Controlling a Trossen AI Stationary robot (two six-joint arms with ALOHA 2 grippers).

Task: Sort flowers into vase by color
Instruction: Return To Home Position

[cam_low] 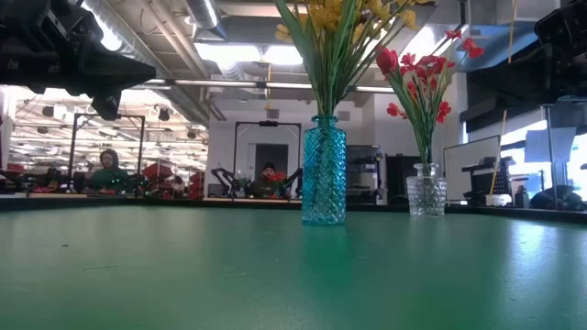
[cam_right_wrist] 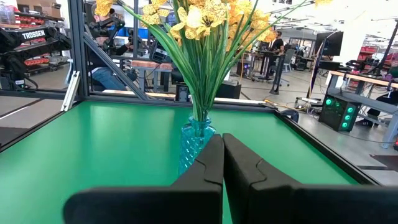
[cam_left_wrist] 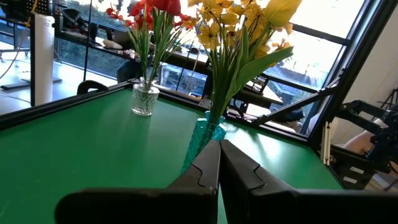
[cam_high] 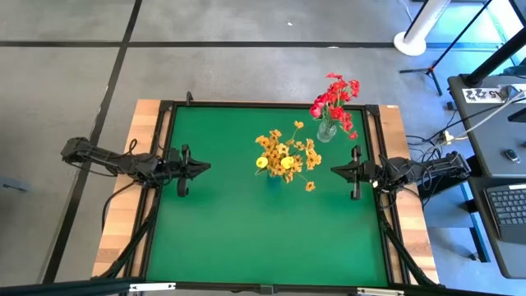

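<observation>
Left pincer closed — yellow flowers ahead, well apart

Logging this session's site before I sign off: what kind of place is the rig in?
Most likely a robotics lab or workshop: other robot arms stand beyond the green table, people sit at workstations, and ceiling ducts are exposed. The left gripper and right gripper sit shut at the table's sides.
</observation>
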